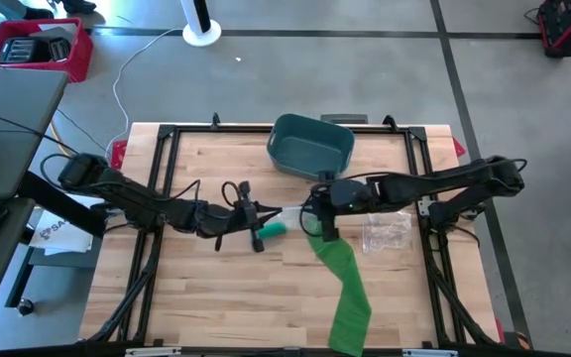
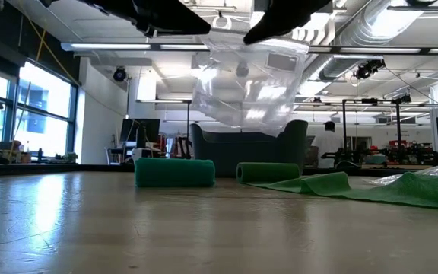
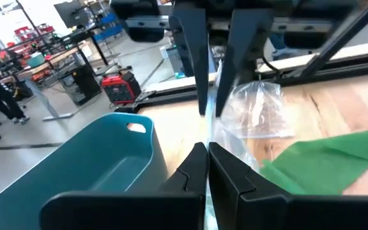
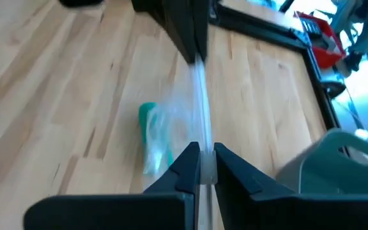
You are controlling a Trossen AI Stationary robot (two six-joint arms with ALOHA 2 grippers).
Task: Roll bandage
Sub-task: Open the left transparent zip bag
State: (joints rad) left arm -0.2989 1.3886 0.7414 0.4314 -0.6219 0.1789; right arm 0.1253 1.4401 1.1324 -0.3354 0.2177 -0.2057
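A clear plastic bag (image 2: 245, 84) hangs in the air between my two grippers, above the middle of the table. My left gripper (image 1: 264, 220) and my right gripper (image 1: 312, 212) face each other, each shut on the bag. Below it a green bandage roll (image 2: 175, 172) lies on its side on the table. Beside it lies a partly rolled green bandage (image 2: 268, 172), whose loose strip (image 1: 347, 293) runs toward the near edge. My left gripper pinches the bag's upper edge (image 3: 211, 137) between its two fingers, level, from the table's left. The bag hangs below, clear of the table. My right gripper pinches the same upper edge (image 4: 202, 144) between its two fingers, slanting down, from the table's right. The edge runs straight between the grippers.
A teal bin (image 1: 310, 147) stands at the far middle of the table. A second clear plastic bag (image 1: 387, 233) lies on the table to the right of the grippers. Bare wood lies at the near left.
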